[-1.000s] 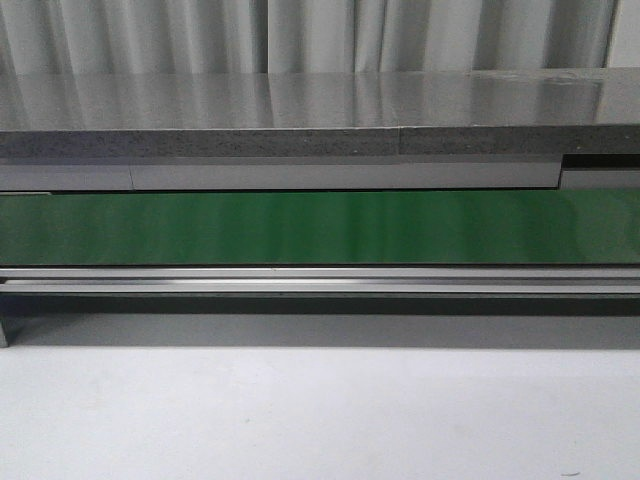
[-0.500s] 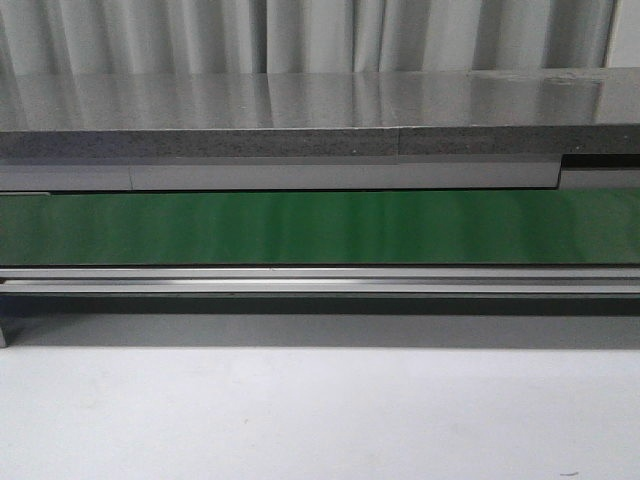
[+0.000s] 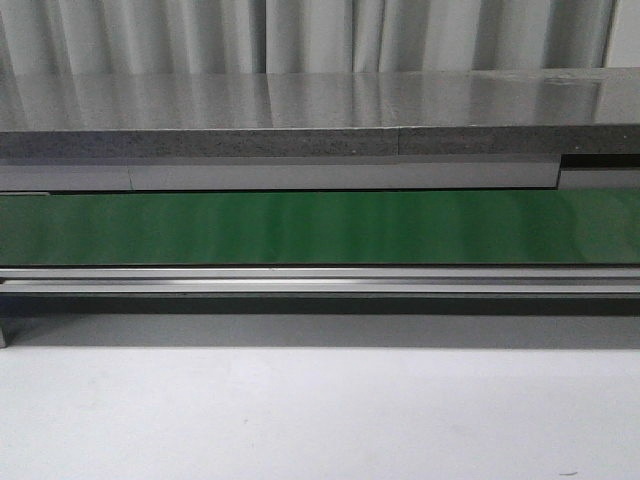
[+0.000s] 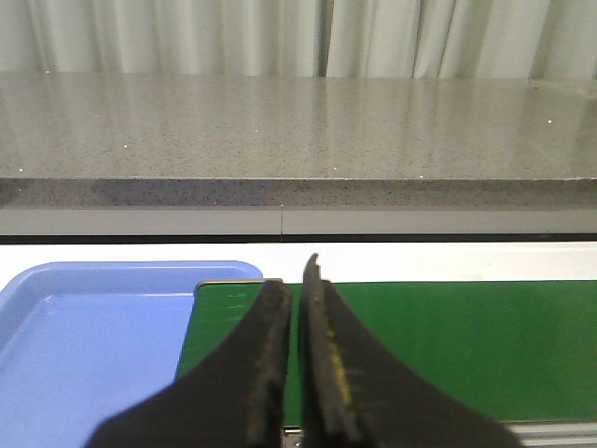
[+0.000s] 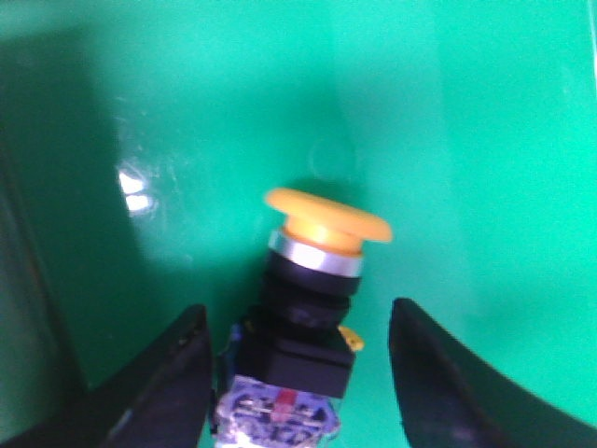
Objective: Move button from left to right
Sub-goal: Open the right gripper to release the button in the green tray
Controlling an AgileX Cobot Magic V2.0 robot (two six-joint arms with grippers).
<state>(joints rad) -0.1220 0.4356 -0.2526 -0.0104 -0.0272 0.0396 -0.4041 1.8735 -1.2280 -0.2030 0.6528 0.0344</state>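
In the right wrist view the button (image 5: 322, 229) lies on its side on the green belt (image 5: 448, 112), its orange-yellow cap pointing away from the wrist. Its black body with a red mark sits between the fingers of my right gripper (image 5: 298, 310). That gripper is open: one finger is close beside the body and the other stands clearly apart. In the left wrist view my left gripper (image 4: 295, 280) is shut with nothing in it, above the belt's end (image 4: 466, 336). The front view shows neither gripper nor the button.
A blue tray (image 4: 84, 327) lies beside the end of the belt. The green belt (image 3: 320, 228) runs across the front view with a metal rail (image 3: 320, 280) in front and a grey stone counter (image 3: 320, 100) behind. White tabletop (image 3: 320, 410) lies nearest.
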